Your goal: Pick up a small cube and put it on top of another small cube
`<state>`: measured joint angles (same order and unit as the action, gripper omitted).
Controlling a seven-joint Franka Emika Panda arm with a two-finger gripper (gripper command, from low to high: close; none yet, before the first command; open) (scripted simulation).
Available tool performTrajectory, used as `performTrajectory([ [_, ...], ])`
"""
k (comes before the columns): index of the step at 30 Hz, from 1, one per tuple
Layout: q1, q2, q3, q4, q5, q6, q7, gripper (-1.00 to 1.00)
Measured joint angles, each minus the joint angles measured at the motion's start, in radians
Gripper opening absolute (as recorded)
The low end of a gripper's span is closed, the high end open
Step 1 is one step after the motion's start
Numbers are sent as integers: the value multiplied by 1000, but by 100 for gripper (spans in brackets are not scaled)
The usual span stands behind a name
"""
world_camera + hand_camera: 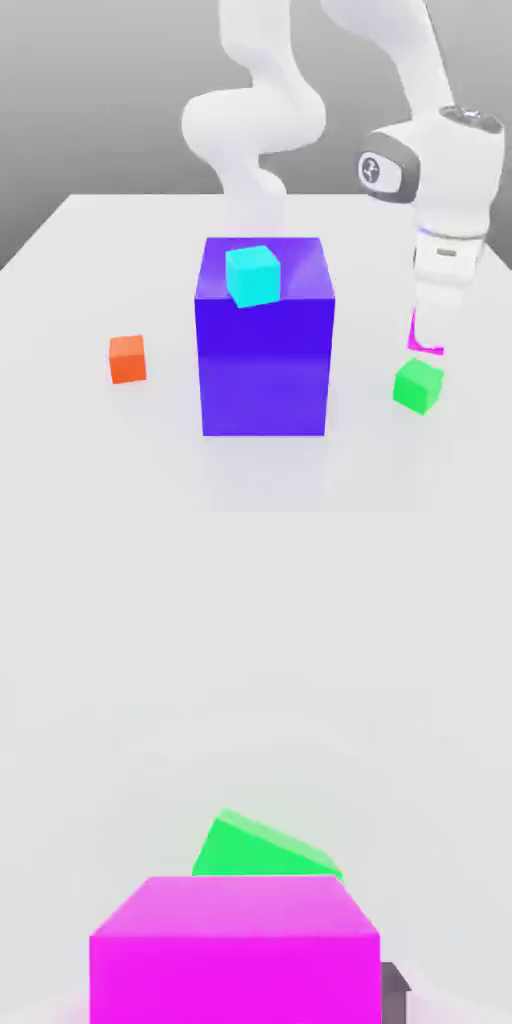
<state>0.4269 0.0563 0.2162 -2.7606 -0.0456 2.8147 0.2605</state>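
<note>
Magenta cube (235,980) at the hand camera: lift it straight

The gripper (431,342) looks closed to the cube's width, with a dark pad (395,999) against its side; the far side's contact I cannot tell. The cube sits behind the green cube (418,386), near the exterior view's right. Best to raise it vertically, clear of that neighbour, before any sideways travel. Keep it level, and release only once it rests squarely on another small cube.
</note>
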Motion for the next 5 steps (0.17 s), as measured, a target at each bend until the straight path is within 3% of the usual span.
performTrajectory([
  [1,5,36,-9,2,-26,33,19,-100],
  [2,11,62,-19,3,-46,57,33,100],
  [5,11,62,-19,3,-46,57,33,100],
])
